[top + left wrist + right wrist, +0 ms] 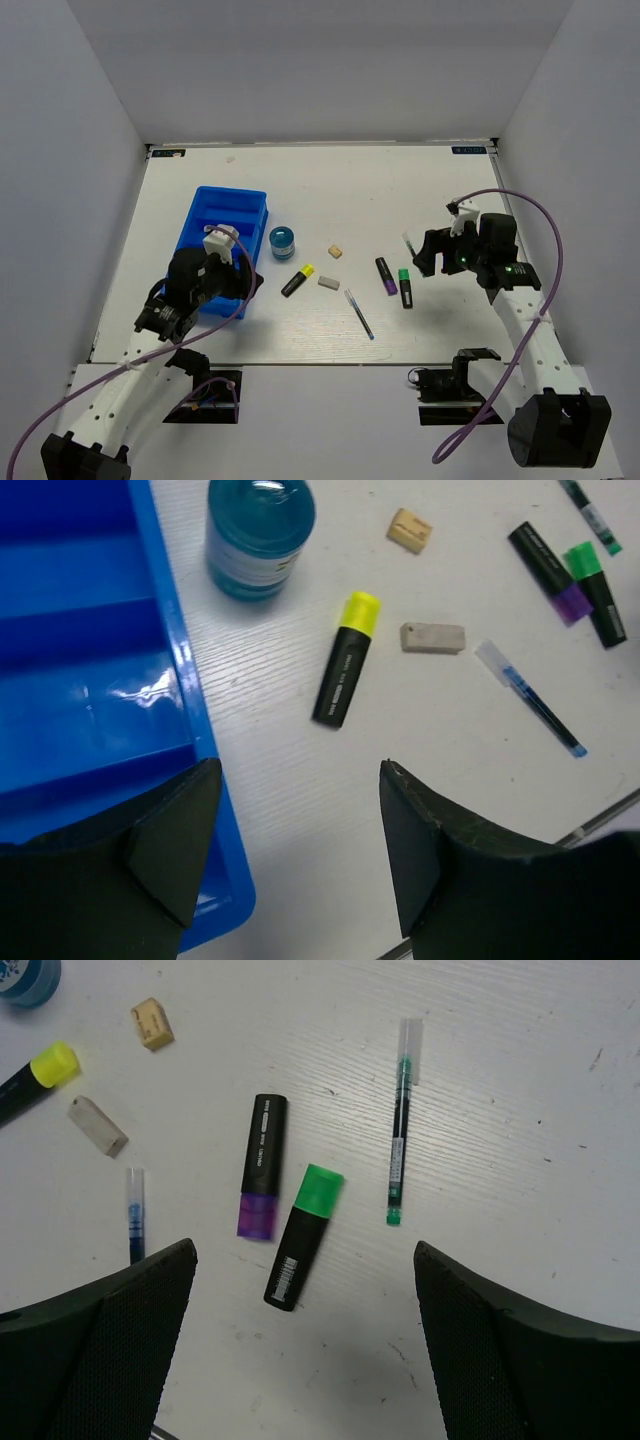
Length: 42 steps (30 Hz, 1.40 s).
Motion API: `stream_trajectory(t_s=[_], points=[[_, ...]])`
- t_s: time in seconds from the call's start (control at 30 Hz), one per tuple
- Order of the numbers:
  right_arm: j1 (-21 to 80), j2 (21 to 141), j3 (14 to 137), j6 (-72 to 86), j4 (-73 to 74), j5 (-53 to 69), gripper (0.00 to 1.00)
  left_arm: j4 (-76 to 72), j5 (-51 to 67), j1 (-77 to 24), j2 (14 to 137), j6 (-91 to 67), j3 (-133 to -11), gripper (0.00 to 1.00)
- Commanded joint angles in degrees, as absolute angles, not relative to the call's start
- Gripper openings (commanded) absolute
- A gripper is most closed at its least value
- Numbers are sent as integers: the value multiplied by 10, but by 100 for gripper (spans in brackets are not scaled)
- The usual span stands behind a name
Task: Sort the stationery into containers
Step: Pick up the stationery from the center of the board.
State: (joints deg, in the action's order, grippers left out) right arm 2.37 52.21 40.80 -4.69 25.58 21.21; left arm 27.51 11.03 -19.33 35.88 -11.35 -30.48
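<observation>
Stationery point(329, 282) lies loose on the white table point(300, 180), mid-frame in the top view, to the right of the blue tray point(228, 210). Only that view takes in the whole tray. The left wrist view shows its dividers close up, with the teal jar point(260, 530) upright just beside its rim. Right of the jar lie the yellow-capped highlighter point(345, 660), beige eraser point(410, 530), white eraser point(432, 638) and blue pen point(530, 698).

The right wrist view alone shows plainly a thin green pen point(401, 1120), clear-capped. It lies right of the purple-capped highlighter point(262, 1165) and green-capped highlighter point(303, 1235), which are just beside each other.

The left gripper point(297, 810) is spread wide and holds nothing, one finger over the tray's edge and the other over bare table. The right gripper point(305, 1320) also gapes wide and empty above the two highlighters.
</observation>
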Motion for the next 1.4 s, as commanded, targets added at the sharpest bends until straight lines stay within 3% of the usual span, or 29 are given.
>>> stream_trajectory(t_s=[0.0,0.1,0.2,0.23,0.27,0.33,0.37,0.43,0.47,0.5,0.53,0.57,0.6,0.63,0.67,0.7,0.77,0.9,1.37], points=[[22,520,418,-32,250,243,90,228,174,-192,359,-101,-318,74],[23,512,412,-78,257,259,90,212,185,-192,358,-107,-317,74],[24,508,407,-149,292,313,90,192,206,-193,365,-125,-316,67],[23,503,403,-149,290,308,90,182,214,-202,373,-125,-318,60],[22,500,403,-151,291,299,90,178,218,-207,380,-127,-319,44],[22,507,406,-171,300,286,90,177,207,-231,417,-125,-337,28],[23,512,405,-178,302,268,90,181,173,-256,431,-120,-344,15],[24,525,407,-211,318,293,90,213,135,-304,489,-111,-388,5],[24,529,407,-200,323,287,79,224,51,-337,505,-110,-401,5],[23,530,406,-195,314,300,45,245,19,-367,559,-116,-442,9],[24,533,403,-174,310,294,9,259,5,-379,576,-119,-458,24],[25,538,402,-164,299,279,0,284,-58,-408,607,-122,-487,43],[27,541,401,-154,288,273,0,286,-102,-417,622,-129,-492,60],[27,547,403,-151,287,275,8,287,-131,-423,647,-134,-497,69],[29,553,405,-151,292,278,39,280,-144,-427,667,-138,-509,81],[29,554,408,-149,295,285,43,277,-165,-438,678,-146,-511,100],[27,562,410,-149,306,291,49,283,-202,-446,728,-154,-543,100],[28,560,412,-149,304,286,51,326,-285,-449,816,-178,-609,100],[25,533,405,-154,303,286,52,278,-279,-390,977,-184,-653,100]])
